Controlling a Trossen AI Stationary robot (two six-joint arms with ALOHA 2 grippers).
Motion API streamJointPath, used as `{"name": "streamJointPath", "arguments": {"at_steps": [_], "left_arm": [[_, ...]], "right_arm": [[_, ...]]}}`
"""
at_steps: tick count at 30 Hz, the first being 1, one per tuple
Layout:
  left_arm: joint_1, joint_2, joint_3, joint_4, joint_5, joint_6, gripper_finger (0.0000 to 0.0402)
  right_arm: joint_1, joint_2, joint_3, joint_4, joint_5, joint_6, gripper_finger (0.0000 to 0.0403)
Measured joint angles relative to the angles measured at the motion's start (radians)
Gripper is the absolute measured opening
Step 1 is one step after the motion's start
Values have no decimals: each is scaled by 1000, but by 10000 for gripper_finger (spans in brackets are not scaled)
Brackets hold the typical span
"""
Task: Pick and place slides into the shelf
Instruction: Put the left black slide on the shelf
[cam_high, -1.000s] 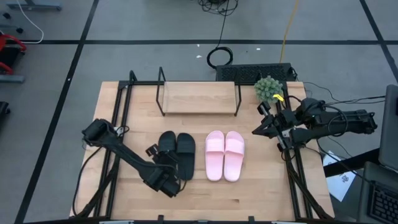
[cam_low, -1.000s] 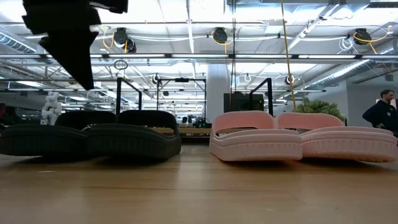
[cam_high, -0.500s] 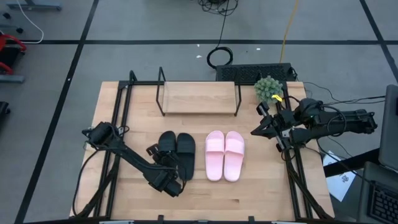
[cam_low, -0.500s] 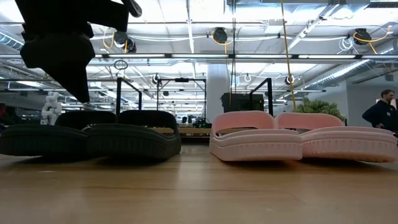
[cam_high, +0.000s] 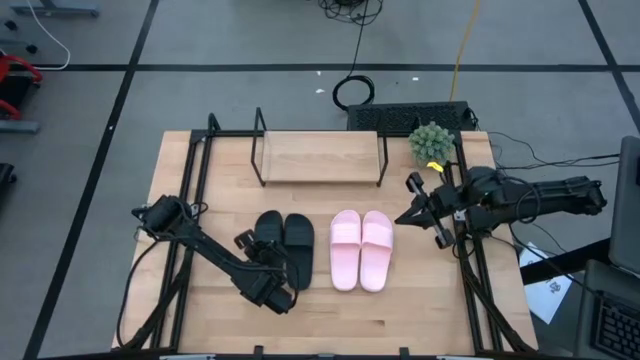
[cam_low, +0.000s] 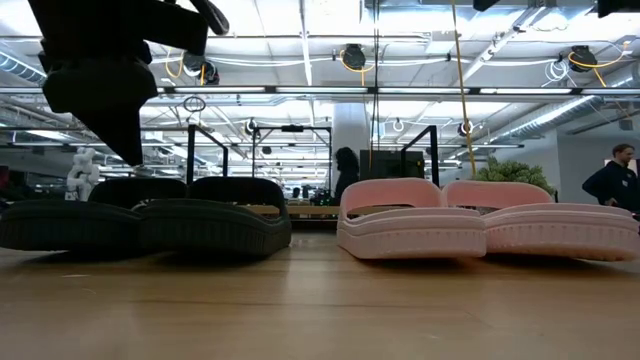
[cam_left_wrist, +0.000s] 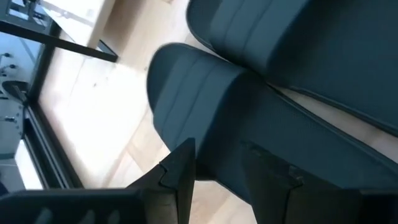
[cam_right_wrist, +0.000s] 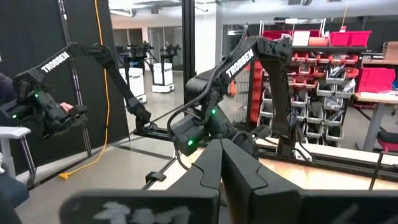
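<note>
The black slides (cam_high: 284, 243) lie side by side on the table left of centre, and the pink slides (cam_high: 361, 248) lie beside them on the right, all on their soles. The shelf (cam_high: 320, 156) stands empty at the table's far edge. My left gripper (cam_high: 275, 290) hangs open just above the near end of the black pair. In the left wrist view its fingers (cam_left_wrist: 180, 174) stand over a black slide (cam_left_wrist: 205, 106). The low view shows the gripper (cam_low: 125, 150) clear of the slides (cam_low: 140, 215). My right gripper (cam_high: 402, 214) is shut and empty, above the table right of the pink slides.
A small potted plant (cam_high: 430, 142) stands at the far right corner beside the shelf. Black rails (cam_high: 190, 200) run along both sides of the table. Bare wood lies between the slides and the shelf. People (cam_low: 612, 180) show in the room beyond.
My left gripper has come down a little over the near end of the black slides and has turned slightly. My right gripper has moved a little toward the table's left, toward the pink slides. The slides have not moved.
</note>
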Motion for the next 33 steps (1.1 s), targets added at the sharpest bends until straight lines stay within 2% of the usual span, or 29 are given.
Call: {"name": "streamJointPath", "arguments": {"at_steps": [7,20,24,28,30,33], "left_arm": [[0,0,0,48,89,3,127],[46,0,1,39,70,12,127],[59,-6,47,41,78,-82,127],[30,-33,125,33,2,-202,127],[-1,-58,154,29,-42,-314,127],[-74,-88,145,22,-140,-589,127]], "right_arm": [[0,0,-41,107,0,0,0],[0,0,-42,106,0,-32,0],[0,0,-42,106,0,-13,0],[0,0,-42,106,-1,52,0],[0,-1,-42,107,-1,84,0],[0,0,-42,118,-1,107,0]]}}
